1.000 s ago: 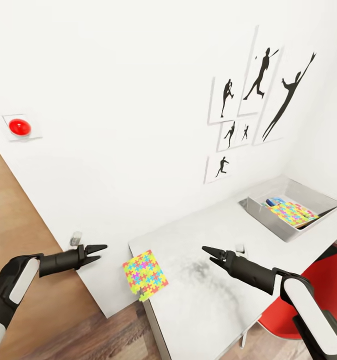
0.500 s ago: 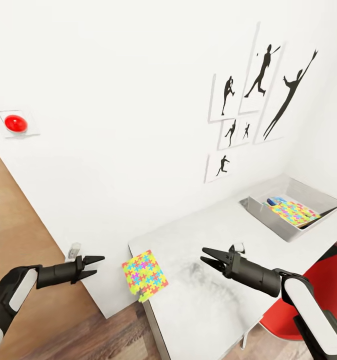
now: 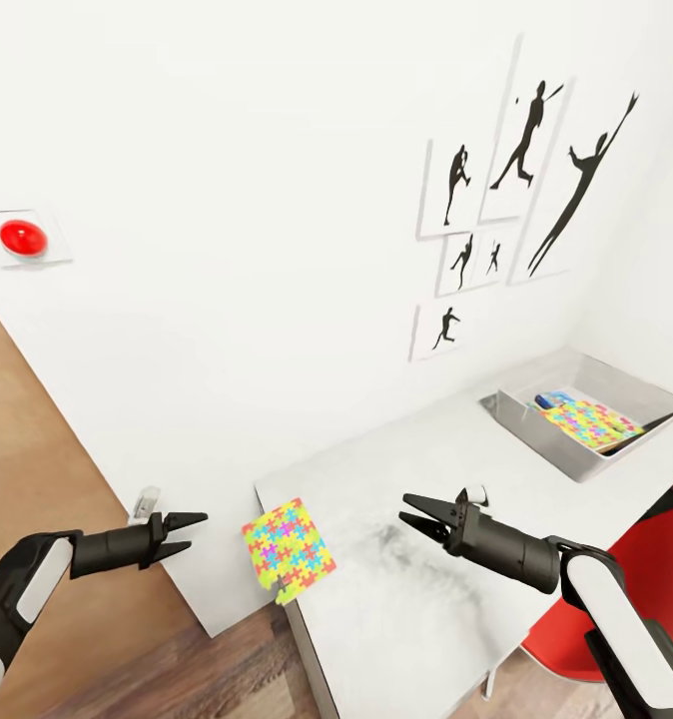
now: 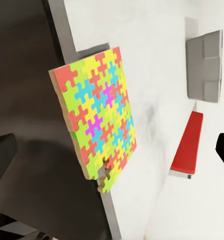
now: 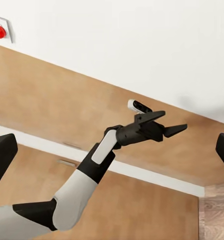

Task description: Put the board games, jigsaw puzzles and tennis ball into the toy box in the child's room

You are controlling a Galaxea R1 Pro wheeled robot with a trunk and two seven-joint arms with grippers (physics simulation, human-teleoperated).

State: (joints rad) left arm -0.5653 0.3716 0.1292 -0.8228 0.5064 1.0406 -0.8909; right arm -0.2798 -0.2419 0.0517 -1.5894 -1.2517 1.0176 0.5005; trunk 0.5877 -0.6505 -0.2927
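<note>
A bright jigsaw puzzle (image 3: 289, 548) lies at the far left corner of the white table (image 3: 446, 589), hanging slightly over the edge; it also shows large in the left wrist view (image 4: 98, 116). My left gripper (image 3: 189, 528) hovers open off the table's left side, level with the puzzle. Over the table to the puzzle's right, my right gripper (image 3: 413, 512) is open and empty. The grey toy box (image 3: 536, 427) stands at the far right of the table, holding another jigsaw puzzle (image 3: 588, 423) on top of a blue board game (image 3: 549, 400).
A red chair (image 3: 641, 559) sits at the table's right side. Black sports pictures (image 3: 521, 190) hang on the white wall, and a red button (image 3: 22, 238) is on the wall at left. Wood floor (image 3: 37, 469) lies to the left.
The left gripper has dropped a little lower and the right gripper has shifted slightly. The view has drifted a bit. The puzzle has not moved.
</note>
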